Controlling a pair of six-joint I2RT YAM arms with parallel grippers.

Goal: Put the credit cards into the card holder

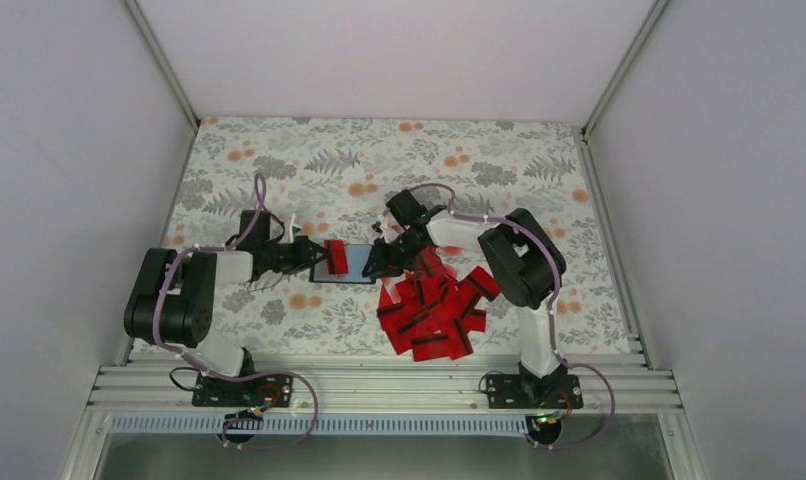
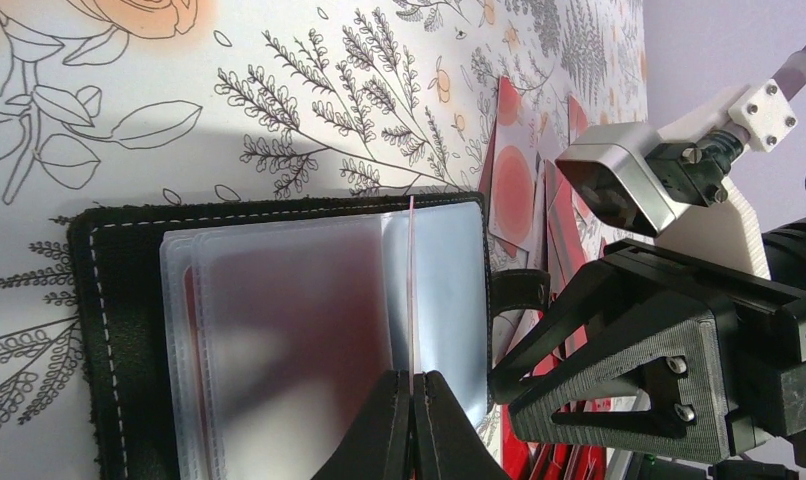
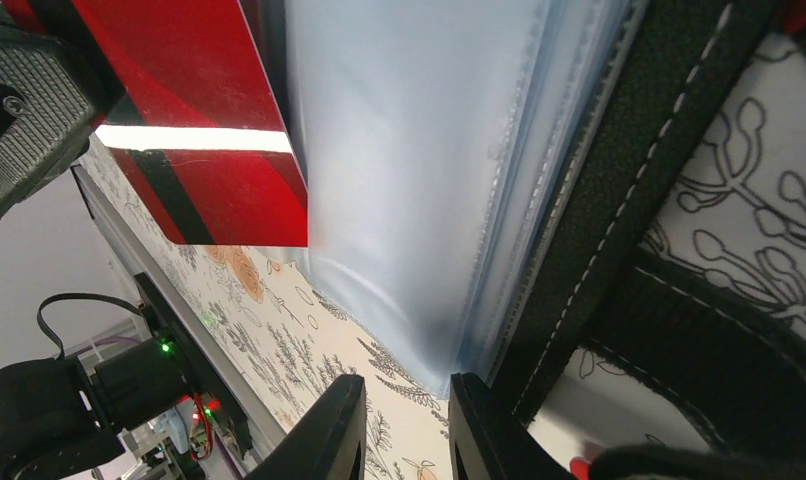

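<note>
No lettering, number or brand can be read on the credit cards [image 1: 434, 315] or card holder [image 2: 279, 330].

The card holder [image 2: 129, 330] runs off the left wrist view's bottom edge, and the credit card [image 2: 411, 290] shows only edge-on.

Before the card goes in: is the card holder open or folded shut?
Open: the card holder lies on the cloth, its clear sleeves exposed.

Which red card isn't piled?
The black-striped red card pinched in the left gripper over the open black card holder; the other red cards lie heaped on the floral cloth.
</note>
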